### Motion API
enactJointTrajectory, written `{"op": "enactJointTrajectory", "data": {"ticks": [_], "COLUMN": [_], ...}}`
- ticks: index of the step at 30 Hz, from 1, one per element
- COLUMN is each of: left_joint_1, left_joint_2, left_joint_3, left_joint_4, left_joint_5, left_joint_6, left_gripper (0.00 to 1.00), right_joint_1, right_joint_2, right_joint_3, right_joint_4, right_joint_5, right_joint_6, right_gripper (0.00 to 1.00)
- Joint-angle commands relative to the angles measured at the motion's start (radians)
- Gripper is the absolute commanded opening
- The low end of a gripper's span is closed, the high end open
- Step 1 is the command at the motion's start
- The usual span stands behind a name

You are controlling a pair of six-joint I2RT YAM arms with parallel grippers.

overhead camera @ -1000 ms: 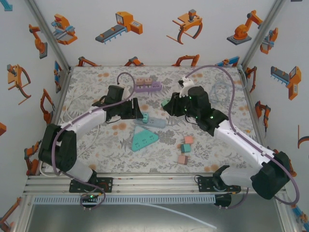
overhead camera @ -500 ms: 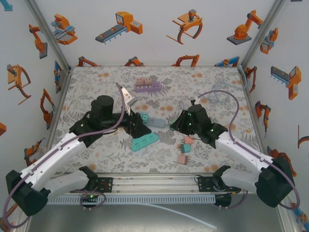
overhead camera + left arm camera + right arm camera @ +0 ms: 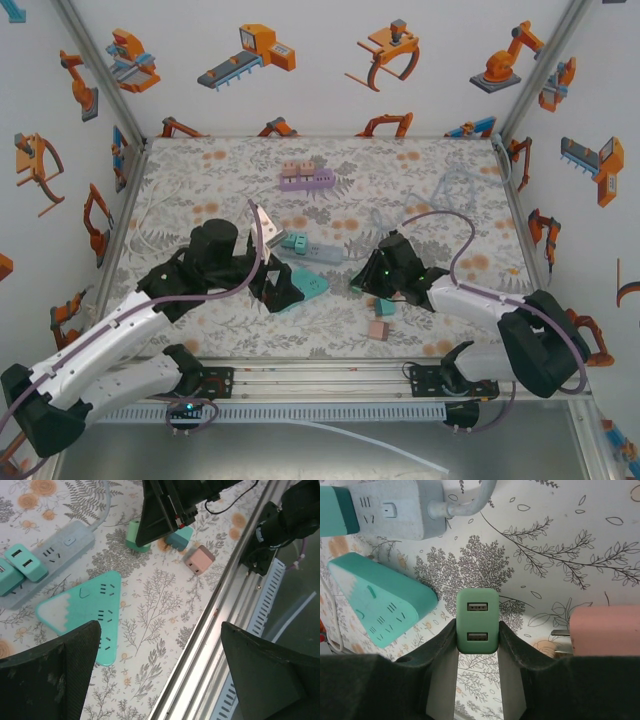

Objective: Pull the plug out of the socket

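My right gripper (image 3: 477,630) is shut on a green two-port USB plug (image 3: 477,621), which it holds just above the floral mat and apart from any socket. From above, this gripper (image 3: 358,281) sits right of centre. A grey power strip (image 3: 322,252) lies behind it, with two teal plugs (image 3: 293,243) still seated in it. The strip (image 3: 395,507) shows at the top left of the right wrist view. A teal triangular socket block (image 3: 303,290) lies beside my left gripper (image 3: 275,285). The left gripper (image 3: 160,630) is open with nothing between its fingers, high over the middle of the mat.
A pink cube plug (image 3: 605,630) lies just right of the held plug, and another pink cube (image 3: 378,330) is nearer the front. A purple strip (image 3: 305,178) with blocks sits at the back. The metal rail (image 3: 215,615) runs along the near edge.
The left gripper opened wide and drew back toward the near edge. The right gripper moved nearer and lower, carrying the green plug away from the strip.
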Motion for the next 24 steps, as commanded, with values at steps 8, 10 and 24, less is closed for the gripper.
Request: {"op": "enactJointTrajectory", "data": {"ticks": [8, 10, 24], "left_joint_1": [-0.004, -0.003, -0.002], "left_joint_2": [-0.034, -0.026, 0.088], "left_joint_3": [-0.035, -0.033, 0.027], "left_joint_4": [0.038, 0.045, -0.003], "left_joint_5": [-0.17, -0.155, -0.266], "left_joint_6": [-0.005, -0.006, -0.071], "left_gripper": [0.97, 0.97, 0.97], "right_joint_1": [-0.001, -0.001, -0.001], "right_joint_2": [-0.043, -0.062, -0.254], "right_joint_3": [-0.046, -0.047, 0.071], "right_joint_4": [-0.019, -0.041, -0.264], "right_joint_5": [0.039, 0.05, 0.171], "right_joint_6": [0.029, 0.027, -0.085], "right_gripper": [0.47, 0.48, 0.49]}}
